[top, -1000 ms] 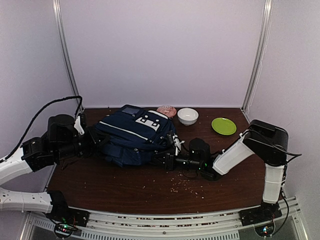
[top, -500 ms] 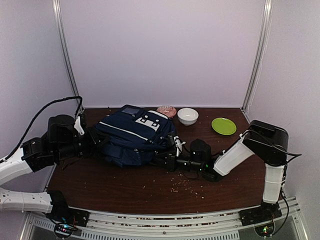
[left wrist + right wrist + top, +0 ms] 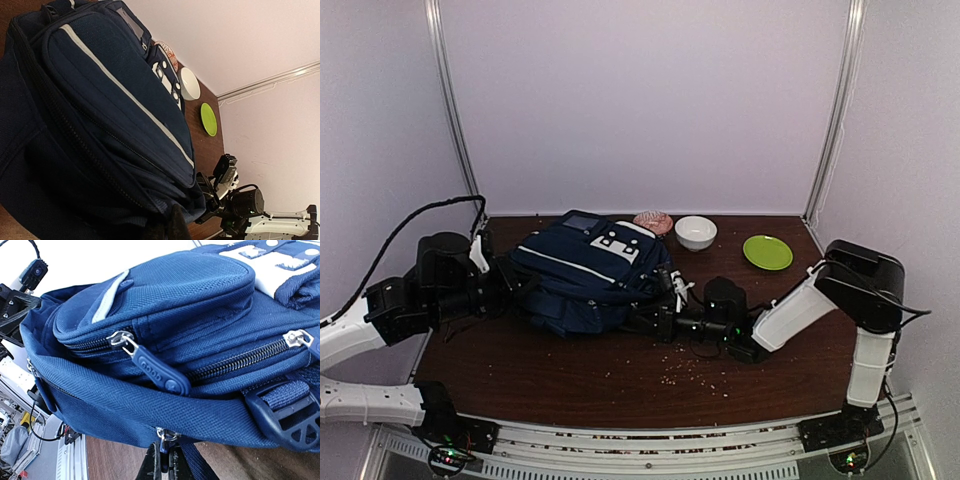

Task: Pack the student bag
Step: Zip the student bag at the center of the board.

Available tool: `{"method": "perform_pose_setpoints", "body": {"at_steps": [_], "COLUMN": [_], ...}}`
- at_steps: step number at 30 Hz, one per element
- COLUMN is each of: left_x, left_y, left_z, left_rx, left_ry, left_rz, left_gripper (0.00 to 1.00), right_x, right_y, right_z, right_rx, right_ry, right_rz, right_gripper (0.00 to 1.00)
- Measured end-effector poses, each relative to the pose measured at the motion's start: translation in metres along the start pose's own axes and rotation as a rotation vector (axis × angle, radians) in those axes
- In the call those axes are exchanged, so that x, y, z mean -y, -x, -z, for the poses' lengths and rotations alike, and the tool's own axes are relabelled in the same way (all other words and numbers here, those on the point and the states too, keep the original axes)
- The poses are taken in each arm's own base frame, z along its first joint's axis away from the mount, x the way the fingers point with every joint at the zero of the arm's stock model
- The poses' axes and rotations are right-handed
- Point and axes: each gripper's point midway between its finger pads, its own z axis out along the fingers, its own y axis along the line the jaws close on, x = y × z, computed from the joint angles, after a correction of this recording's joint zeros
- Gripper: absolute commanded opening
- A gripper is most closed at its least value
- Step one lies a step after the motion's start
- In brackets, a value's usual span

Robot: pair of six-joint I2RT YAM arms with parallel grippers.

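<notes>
Top view: dark brown table (image 3: 620,385), crumbs (image 3: 705,372) lower centre, pale walls. At centre-left student bag (image 3: 588,272); pink object (image 3: 652,220), white bowl (image 3: 695,232), green plate (image 3: 767,252) behind. Left wrist: student bag fills frame; left gripper (image 3: 169,227) jaws closed at its edge. Right wrist: right gripper (image 3: 162,462) jaws pinched on zipper pull (image 3: 161,436), bottom centre.

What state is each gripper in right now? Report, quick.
Left gripper: closed, apparently pinching the student bag fabric.
Right gripper: closed on a zipper pull at the bag's lower seam.
</notes>
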Motion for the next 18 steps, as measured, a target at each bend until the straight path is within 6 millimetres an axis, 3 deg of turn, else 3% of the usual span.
{"method": "perform_pose_setpoints", "body": {"at_steps": [10, 18], "left_x": [-0.019, -0.021], "left_y": [-0.012, -0.015], "left_z": [-0.006, -0.009], "left_rx": [-0.018, -0.027], "left_ry": [0.021, 0.022], "left_rz": [0.024, 0.026], "left_gripper": [0.0, 0.0], "right_x": [-0.002, -0.006], "right_y": [-0.017, -0.039], "right_z": [0.007, 0.015], "right_rx": [-0.137, -0.239], "right_ry": [-0.09, -0.168], "right_rz": [0.057, 0.124], "right_gripper": [0.0, 0.0]}}
